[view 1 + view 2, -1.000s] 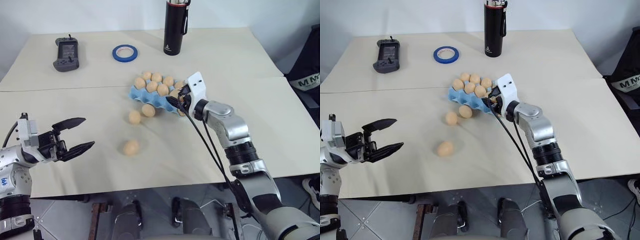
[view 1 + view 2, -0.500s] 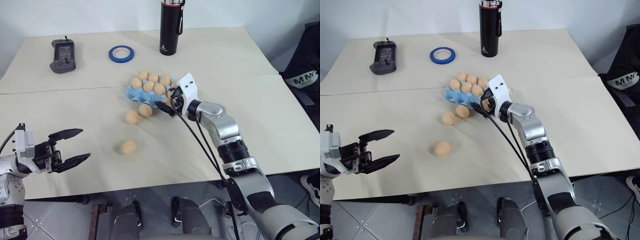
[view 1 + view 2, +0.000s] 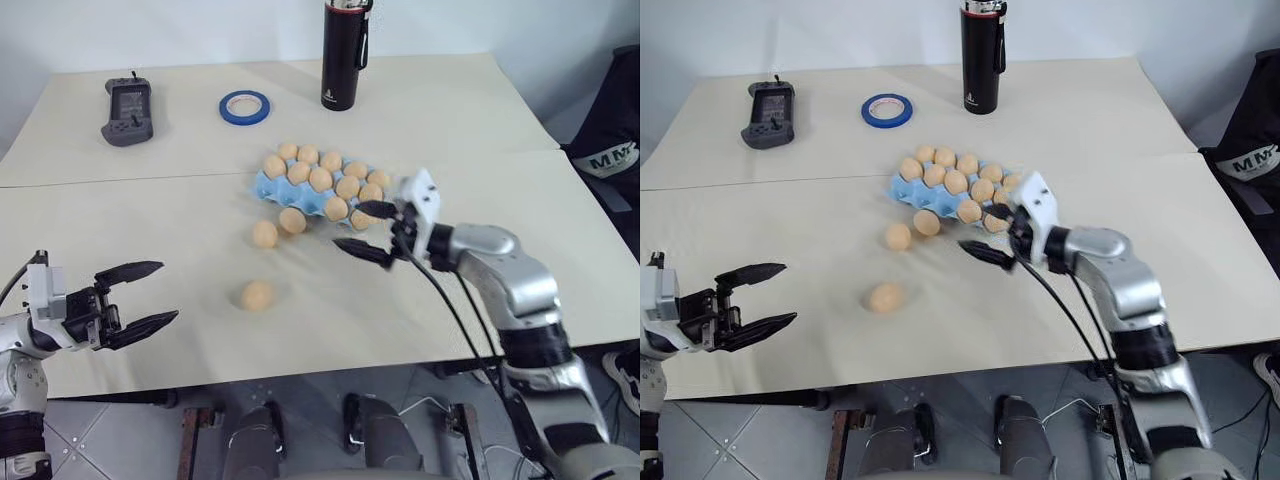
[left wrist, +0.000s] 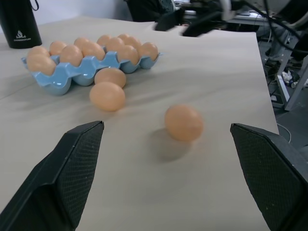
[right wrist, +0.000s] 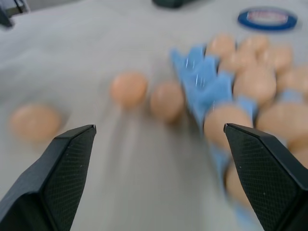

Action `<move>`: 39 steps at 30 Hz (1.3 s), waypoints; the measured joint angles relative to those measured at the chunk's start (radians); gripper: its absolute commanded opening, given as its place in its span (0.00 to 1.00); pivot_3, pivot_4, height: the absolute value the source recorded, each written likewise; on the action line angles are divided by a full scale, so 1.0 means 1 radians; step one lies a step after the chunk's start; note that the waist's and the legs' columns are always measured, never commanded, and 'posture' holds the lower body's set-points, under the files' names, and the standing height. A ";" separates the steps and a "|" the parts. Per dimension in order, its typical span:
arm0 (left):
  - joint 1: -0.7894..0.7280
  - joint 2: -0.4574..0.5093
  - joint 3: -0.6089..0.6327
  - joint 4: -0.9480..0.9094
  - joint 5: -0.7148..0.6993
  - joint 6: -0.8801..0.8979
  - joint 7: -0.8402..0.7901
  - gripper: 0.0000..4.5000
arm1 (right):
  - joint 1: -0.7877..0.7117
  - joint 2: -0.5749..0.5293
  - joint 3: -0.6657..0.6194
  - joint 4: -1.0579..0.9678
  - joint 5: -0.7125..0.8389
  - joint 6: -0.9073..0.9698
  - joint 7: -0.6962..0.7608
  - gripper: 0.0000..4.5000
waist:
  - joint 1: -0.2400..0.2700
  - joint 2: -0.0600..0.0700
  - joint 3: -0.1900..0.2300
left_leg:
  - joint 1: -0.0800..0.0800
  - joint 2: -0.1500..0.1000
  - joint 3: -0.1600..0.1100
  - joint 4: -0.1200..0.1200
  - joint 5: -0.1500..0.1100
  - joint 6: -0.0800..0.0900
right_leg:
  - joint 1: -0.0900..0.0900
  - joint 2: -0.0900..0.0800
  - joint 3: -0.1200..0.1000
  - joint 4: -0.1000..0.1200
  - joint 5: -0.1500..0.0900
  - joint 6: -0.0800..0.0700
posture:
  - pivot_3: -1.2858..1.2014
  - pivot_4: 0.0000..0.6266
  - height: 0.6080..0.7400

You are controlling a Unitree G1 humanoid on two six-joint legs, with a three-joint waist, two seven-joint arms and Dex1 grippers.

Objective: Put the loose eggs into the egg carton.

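The light blue egg carton [image 3: 263, 186] lies mid-table with several tan eggs in its cups. Three loose eggs rest on the table: two side by side [image 3: 265, 233] just in front of the carton [image 3: 293, 220], and one nearer to me [image 3: 257, 294]. My right gripper [image 3: 366, 230] hovers open and empty just off the carton's near right corner, pointing left. My left gripper [image 3: 166, 292] is open and empty at the near left, pointing toward the nearest egg [image 4: 183, 122] from well to its left.
At the far edge stand a black bottle [image 3: 341, 55], a blue tape roll [image 3: 246, 105] and a grey handheld controller [image 3: 129, 98]. A black bag [image 3: 612, 145] sits off the table's right side. A seam crosses the table under the back of the carton.
My right gripper has opened and drawn back from the carton toward the near right. The left gripper has stayed about where it was, still open.
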 measured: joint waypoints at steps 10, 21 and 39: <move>0.036 -0.011 0.010 -0.053 0.016 -0.038 0.075 1.00 | 0.130 -0.111 -0.056 -0.041 0.065 -0.118 0.191 0.99 | -0.005 -0.001 0.000 | 0.002 0.002 -0.001 0.001 -0.002 -0.005 | 0.000 0.001 0.002 -0.001 0.003 -0.004 | 0.52 0.24 1.00; 0.225 -0.159 -0.055 -0.560 0.070 0.070 0.481 1.00 | 0.153 -0.130 -0.067 -0.019 0.086 -0.197 0.267 0.99 | 0.002 -0.002 0.000 | 0.002 0.001 -0.001 0.002 -0.002 -0.004 | 0.001 0.001 0.004 -0.002 0.004 -0.003 | 0.52 0.24 1.00; 0.170 -0.337 -0.405 -0.622 0.459 0.152 0.911 1.00 | 0.135 -0.139 -0.066 0.025 0.080 -0.218 0.286 0.99 | 0.022 -0.002 0.000 | 0.002 0.001 -0.004 0.004 -0.002 -0.003 | 0.002 0.004 0.005 -0.008 0.007 -0.004 | 0.52 0.24 1.00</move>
